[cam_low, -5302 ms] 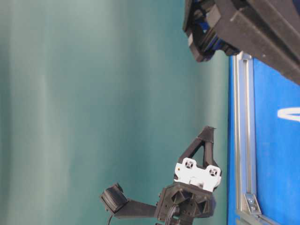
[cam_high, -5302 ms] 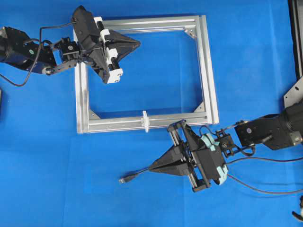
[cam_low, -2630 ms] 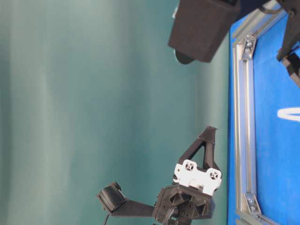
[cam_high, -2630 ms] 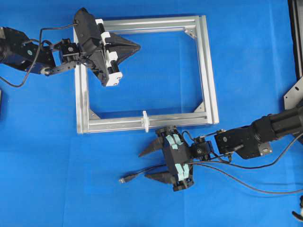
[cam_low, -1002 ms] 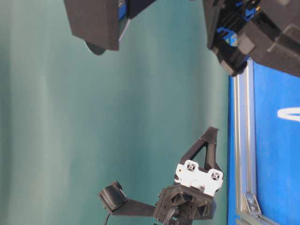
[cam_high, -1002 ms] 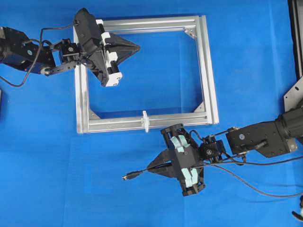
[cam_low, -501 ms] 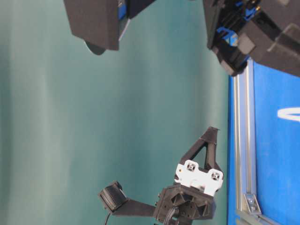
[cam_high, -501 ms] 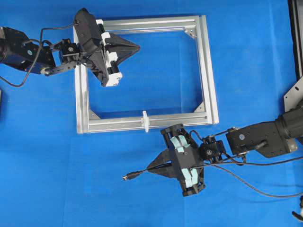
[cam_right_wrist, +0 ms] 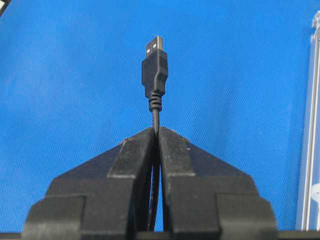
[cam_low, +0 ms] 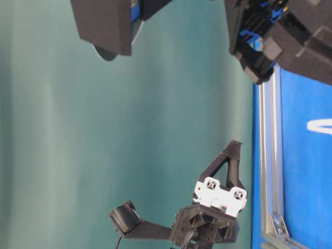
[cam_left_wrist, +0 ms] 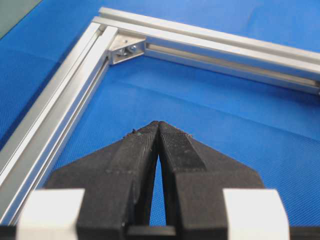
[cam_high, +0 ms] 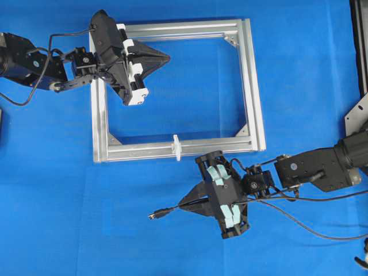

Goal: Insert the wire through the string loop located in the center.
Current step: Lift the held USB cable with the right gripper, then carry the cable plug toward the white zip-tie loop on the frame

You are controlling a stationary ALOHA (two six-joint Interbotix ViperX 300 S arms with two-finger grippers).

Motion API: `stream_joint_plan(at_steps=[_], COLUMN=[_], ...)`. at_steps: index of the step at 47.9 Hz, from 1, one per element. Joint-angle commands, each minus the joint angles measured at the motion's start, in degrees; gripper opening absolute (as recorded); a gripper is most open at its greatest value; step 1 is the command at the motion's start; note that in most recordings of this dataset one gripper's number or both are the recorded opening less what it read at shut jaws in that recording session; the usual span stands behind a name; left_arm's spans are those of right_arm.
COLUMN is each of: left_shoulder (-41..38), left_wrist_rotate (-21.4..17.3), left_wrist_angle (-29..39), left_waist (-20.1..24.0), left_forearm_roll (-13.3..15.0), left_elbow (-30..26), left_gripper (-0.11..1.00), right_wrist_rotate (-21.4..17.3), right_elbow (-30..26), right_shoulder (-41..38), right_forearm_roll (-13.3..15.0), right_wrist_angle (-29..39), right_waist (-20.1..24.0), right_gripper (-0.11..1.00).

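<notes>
Pinching the wire (cam_right_wrist: 154, 107) behind its plug, right gripper (cam_right_wrist: 155, 131) is needing realignment toward the string loop (cam_high: 177, 147); left gripper (cam_left_wrist: 158, 125) is idling pressed together.

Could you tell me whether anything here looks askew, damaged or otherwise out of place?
Nothing stands out. The frame lies flat and square, the loop stands on its near bar, and the right hand is shut on the wire, plug intact. The left hand is shut and empty.

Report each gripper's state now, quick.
Left gripper: shut, holding nothing, poised over the frame.
Right gripper: shut on the wire, just behind its plug.
</notes>
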State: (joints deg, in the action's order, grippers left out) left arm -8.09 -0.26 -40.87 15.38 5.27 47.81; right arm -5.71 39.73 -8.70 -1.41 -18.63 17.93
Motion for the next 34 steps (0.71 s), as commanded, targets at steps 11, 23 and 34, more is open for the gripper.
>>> stream_joint_plan(at_steps=[11,23,34], left_shoulder=[1.67,1.67,1.67], left_wrist_rotate=[-0.09,-0.09,-0.09], left_wrist_angle=[-0.26,-0.26,-0.26], left_waist=[-0.09,-0.09,-0.09], left_forearm_roll=[-0.18,-0.18,-0.18], left_elbow=[-0.62,-0.53,-0.53], left_gripper=[0.0,0.0,0.0], right_wrist_rotate=[-0.09,-0.18,-0.35], right_elbow=[0.35,6.42,12.48], right_shoulder=[2.9,7.21,11.78], right_forearm_roll=[0.0,-0.18,-0.26], right_wrist_angle=[-0.26,-0.53,-0.53], right_waist=[0.26,0.35,0.35], right_gripper=[-0.02,-0.02,-0.02])
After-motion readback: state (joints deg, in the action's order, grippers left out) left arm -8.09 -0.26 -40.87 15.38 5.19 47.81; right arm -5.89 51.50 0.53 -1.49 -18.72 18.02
